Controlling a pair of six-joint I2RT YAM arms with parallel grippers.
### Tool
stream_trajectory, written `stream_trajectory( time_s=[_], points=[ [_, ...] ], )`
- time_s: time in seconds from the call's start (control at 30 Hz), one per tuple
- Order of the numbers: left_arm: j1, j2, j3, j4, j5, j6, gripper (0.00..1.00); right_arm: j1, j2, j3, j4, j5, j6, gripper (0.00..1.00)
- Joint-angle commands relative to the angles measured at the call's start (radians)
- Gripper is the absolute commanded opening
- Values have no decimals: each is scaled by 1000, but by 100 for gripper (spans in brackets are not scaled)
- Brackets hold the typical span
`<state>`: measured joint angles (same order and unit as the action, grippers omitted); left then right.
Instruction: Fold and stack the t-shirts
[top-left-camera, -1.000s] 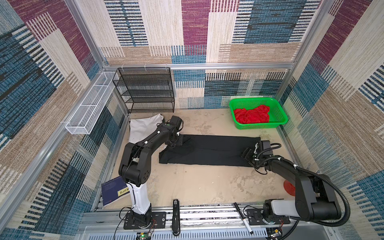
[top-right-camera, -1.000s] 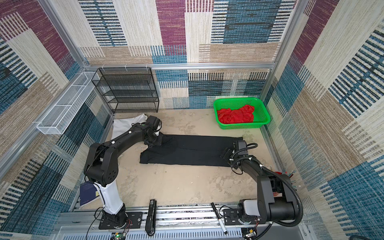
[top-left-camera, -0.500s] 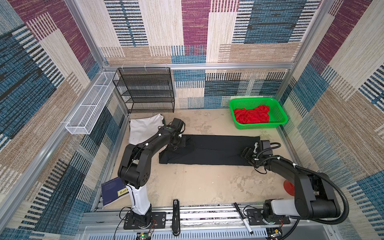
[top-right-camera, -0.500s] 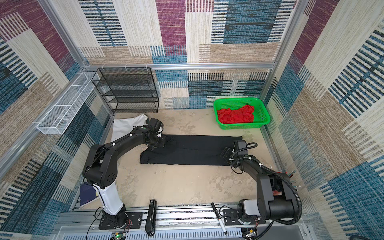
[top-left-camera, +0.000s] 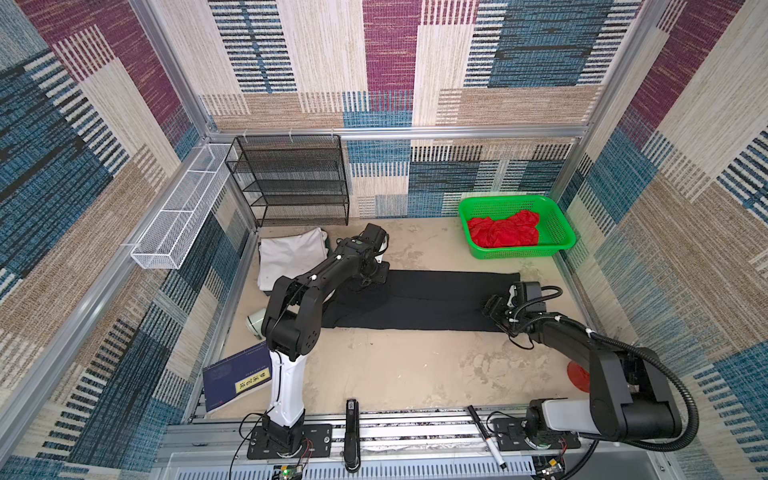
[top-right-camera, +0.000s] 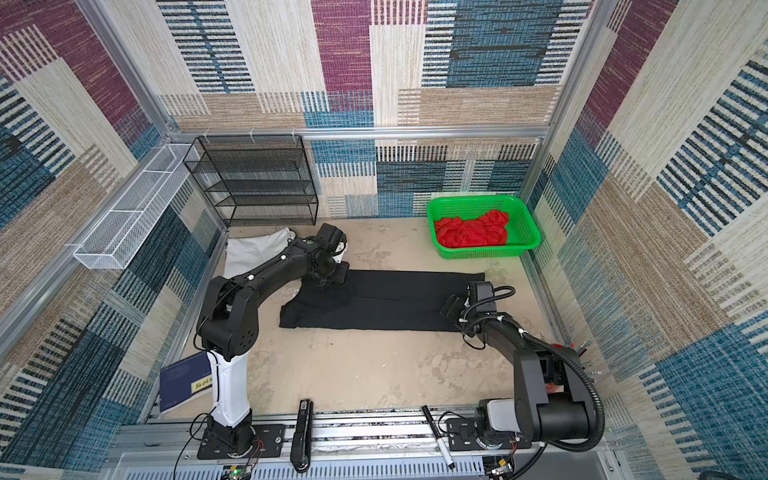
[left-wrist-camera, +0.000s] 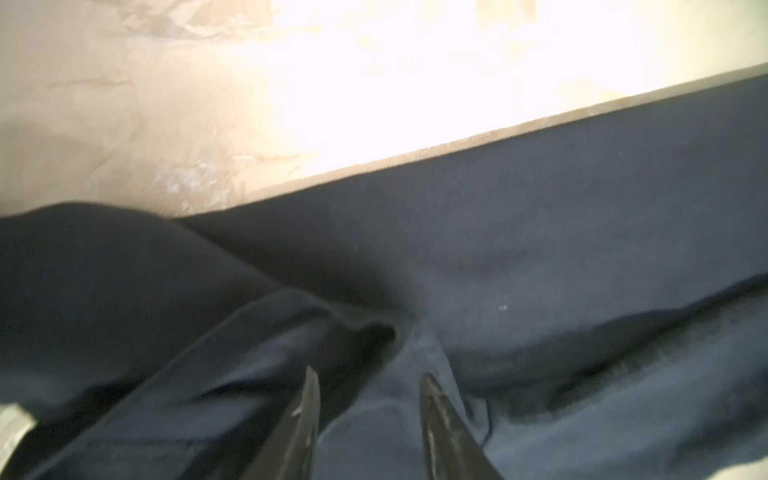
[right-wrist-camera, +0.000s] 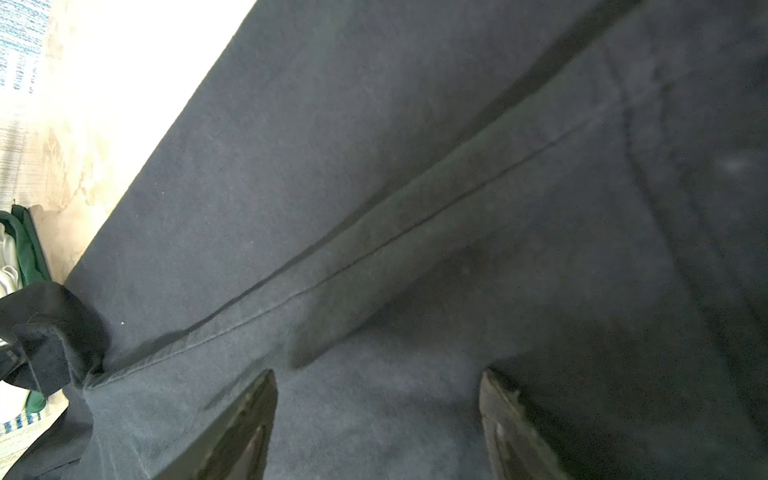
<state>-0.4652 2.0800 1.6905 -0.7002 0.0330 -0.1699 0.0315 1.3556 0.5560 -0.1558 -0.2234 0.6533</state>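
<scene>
left gripper (left-wrist-camera: 368, 372) shifted onto black t-shirt (top-left-camera: 436, 301) | white t-shirt (top-left-camera: 286, 257) beside

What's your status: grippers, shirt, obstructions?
Left gripper open over bunched end of black t-shirt. Right gripper open over opposite end. Shirt lies as long folded strip. White t-shirt beside left arm, red t-shirt in green basket.

Only the yellow strip (top-left-camera: 252, 381) on the dark blue paper booklet (top-left-camera: 226, 374) carries dark characters, too small to read.
</scene>
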Motion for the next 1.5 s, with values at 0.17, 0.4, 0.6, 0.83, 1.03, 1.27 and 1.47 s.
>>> stream_trajectory(
  time_s=[0.17,0.4,0.6,0.83,1.03,1.27,1.47],
  points=[
    [-18,74,126,-88,7,49,18,0,3,-11,-79,-9,-7,78],
    [-76,107,227,-157,-80,145,0,-2,-7,-28,-70,-15,-7,79],
    [-140,242,413,-336,-271,297,5,-4,-34,-47,-73,-19,-5,79],
    [-152,150,275,-188,-320,370,30,-3,-50,-58,-72,-28,-1,78],
    [-54,-87,4,22,-190,219,40,-4,-71,-62,-80,-30,-2,79],
    [113,-114,-78,4,-143,8,39,-3,-54,-66,-66,-45,-6,79],
    [148,-76,-51,28,-126,-5,39,-4,-43,-63,-59,-50,-7,79]
  ],
)
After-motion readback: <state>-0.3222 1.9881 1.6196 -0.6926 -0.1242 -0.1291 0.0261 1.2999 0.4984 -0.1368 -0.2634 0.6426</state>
